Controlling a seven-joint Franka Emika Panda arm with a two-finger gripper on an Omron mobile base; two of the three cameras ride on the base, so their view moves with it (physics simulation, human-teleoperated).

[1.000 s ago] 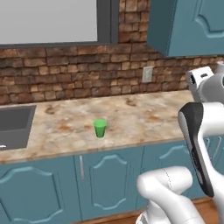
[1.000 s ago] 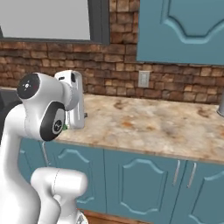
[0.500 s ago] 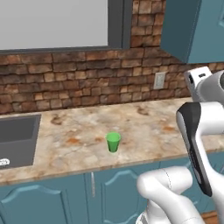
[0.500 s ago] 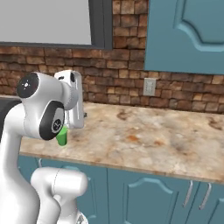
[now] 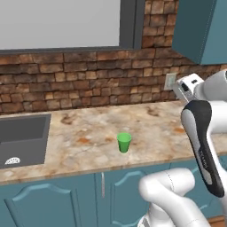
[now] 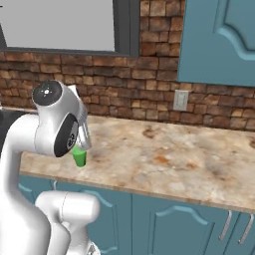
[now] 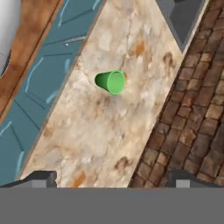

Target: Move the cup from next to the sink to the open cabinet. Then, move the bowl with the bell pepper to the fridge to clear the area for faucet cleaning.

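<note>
Green cup (image 5: 124, 142) upright, alone mid-counter (image 5: 88, 133), centre of left base frame, well right of sink (image 5: 22, 137); near front edge, well clear of brick wall (image 5: 80, 84). In hand view, cup (image 7: 110, 82) upper centre, mouth toward camera, long axis vertical in room. Gripper (image 7: 111, 177) at bottom edge, jaws spread wide, pinching nothing, cup well ahead and slightly left of midline. Likely next: advance, descend, straddle cup. No brand, label or legible writing.
</note>
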